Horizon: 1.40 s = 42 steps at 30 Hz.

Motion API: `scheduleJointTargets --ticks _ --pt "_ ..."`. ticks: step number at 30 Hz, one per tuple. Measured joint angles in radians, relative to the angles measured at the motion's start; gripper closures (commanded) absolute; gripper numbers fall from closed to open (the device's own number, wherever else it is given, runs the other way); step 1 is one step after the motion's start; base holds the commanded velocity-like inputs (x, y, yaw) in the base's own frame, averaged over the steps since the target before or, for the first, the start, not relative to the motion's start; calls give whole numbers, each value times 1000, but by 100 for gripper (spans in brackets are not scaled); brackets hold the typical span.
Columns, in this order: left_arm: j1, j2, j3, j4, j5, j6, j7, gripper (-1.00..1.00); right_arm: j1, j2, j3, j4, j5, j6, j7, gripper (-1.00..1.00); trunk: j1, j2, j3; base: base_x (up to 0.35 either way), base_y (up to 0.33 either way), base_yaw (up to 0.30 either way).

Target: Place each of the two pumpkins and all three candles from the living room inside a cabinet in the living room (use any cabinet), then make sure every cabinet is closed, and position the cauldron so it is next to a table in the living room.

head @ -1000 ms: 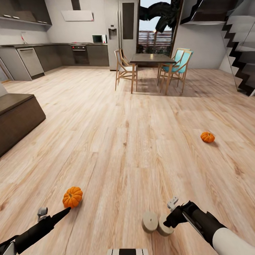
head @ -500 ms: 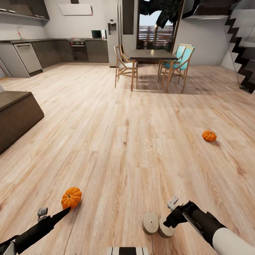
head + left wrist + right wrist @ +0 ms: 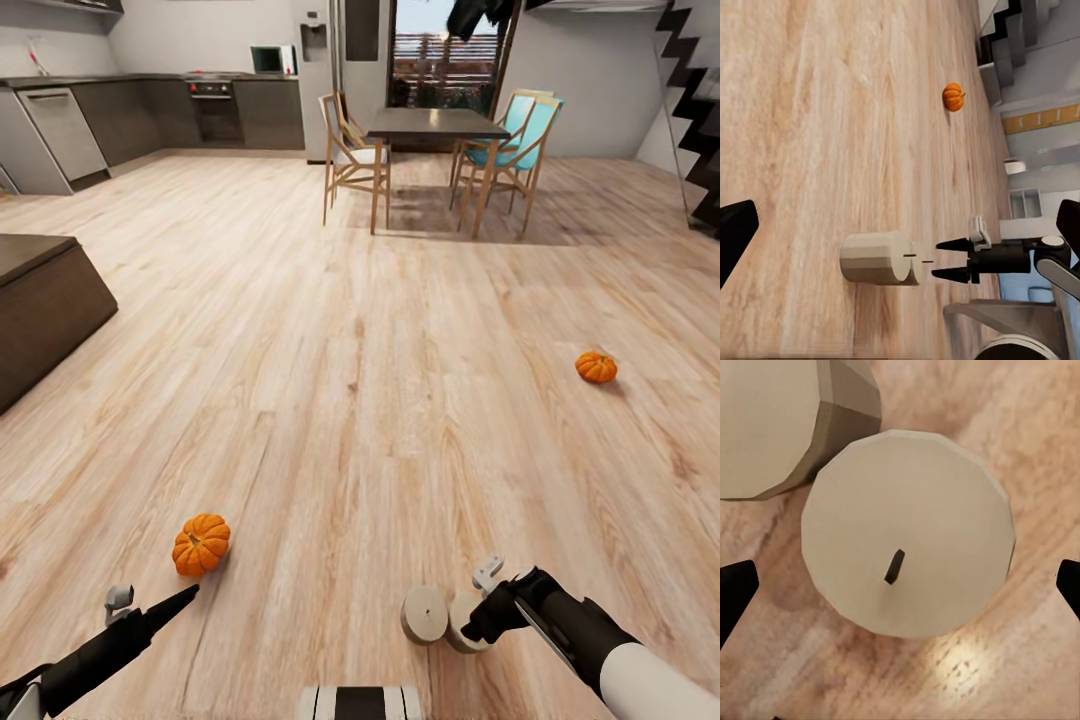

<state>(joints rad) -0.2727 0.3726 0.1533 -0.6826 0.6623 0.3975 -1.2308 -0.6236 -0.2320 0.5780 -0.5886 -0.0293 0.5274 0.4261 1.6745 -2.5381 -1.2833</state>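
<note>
the step in hand looks like picking up a candle: the right gripper [image 3: 900, 585] hangs directly over a squat cream wax candle with a dark wick [image 3: 906, 561], its black fingertips spread wide to either side, nothing gripped; a second cream candle [image 3: 424, 615] stands just beside it on the pale wood plank floor [image 3: 380, 380]. next it must descend and close. the left gripper [image 3: 190, 595] points toward the near ribbed orange pumpkin [image 3: 201, 543]; its jaw state is unclear. the far pumpkin [image 3: 596, 367] lies well apart. the dark brown wooden cabinet [image 3: 40, 300] is cut off.
</note>
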Motion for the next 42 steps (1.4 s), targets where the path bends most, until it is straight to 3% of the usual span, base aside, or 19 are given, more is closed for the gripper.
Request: scheduleJointTargets --ticks 9,42 --pt "0 0 0 0 0 0 0 -100 0 0 0 0 0 0 0 -100 4 -2 -35 0 0 0" --pt "0 0 0 0 1 0 1 -100 0 0 0 0 0 0 -1 -100 4 -2 -35 57 13 0"
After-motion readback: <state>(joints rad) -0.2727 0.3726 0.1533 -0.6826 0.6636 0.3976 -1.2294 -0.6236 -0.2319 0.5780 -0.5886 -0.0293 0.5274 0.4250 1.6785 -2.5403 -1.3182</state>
